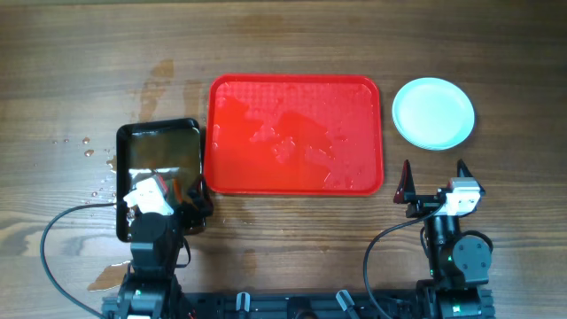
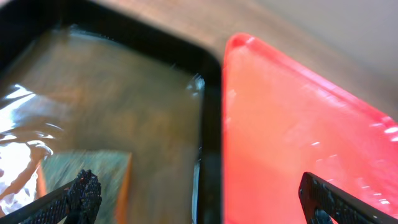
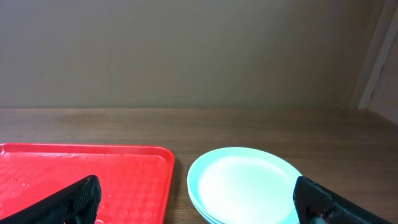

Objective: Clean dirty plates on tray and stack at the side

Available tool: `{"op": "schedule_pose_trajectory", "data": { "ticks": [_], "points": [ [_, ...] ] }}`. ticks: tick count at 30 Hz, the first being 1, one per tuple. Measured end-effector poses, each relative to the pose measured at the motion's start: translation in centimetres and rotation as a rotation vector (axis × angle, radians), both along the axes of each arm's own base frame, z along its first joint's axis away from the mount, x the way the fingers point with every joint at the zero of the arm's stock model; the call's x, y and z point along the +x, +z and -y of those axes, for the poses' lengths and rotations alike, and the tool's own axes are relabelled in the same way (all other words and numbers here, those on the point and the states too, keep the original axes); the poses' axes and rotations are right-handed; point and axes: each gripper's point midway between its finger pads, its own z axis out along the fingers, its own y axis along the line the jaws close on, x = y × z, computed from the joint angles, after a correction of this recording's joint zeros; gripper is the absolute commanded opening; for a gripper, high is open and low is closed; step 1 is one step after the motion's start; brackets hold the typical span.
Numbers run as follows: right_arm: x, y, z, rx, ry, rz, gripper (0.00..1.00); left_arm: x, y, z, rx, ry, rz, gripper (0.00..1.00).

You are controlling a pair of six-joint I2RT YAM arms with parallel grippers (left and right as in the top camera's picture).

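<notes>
The red tray lies wet and bare in the middle of the table; no plate is on it. The pale mint plates sit stacked on the wood to the tray's right, clean on top. My right gripper hovers open just in front of the stack; the right wrist view shows the plates and the tray's corner beyond its empty jaws. My left gripper is open and empty, straddling the pan's right rim, with the tray on its right.
A black pan of brownish water stands left of the tray, with a green and orange sponge soaking in it. Water drops and a wet patch mark the wood left of the pan. Cables loop near both arm bases.
</notes>
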Motion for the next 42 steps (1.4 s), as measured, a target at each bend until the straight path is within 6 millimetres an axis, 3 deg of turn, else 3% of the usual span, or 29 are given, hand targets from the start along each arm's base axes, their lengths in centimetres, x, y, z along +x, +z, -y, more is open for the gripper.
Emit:
{"op": "schedule_pose_trajectory", "data": {
  "ticks": [8, 14, 26, 42],
  "points": [
    [0.0, 0.0, 0.0, 0.0, 0.0, 0.0, 1.0, 0.2, 6.4, 1.0, -0.006, -0.055, 0.281, 1.0],
    [0.0, 0.0, 0.0, 0.0, 0.0, 0.0, 1.0, -0.1, 8.6, 1.0, -0.003, -0.06, 0.375, 1.0],
    [0.0, 0.0, 0.0, 0.0, 0.0, 0.0, 1.0, -0.1, 8.7, 1.0, 0.217, -0.119, 0.393, 1.0],
    [0.0, 0.0, 0.0, 0.0, 0.0, 0.0, 1.0, -0.1, 8.7, 0.9, 0.321, -0.145, 0.399, 1.0]
  ]
}}
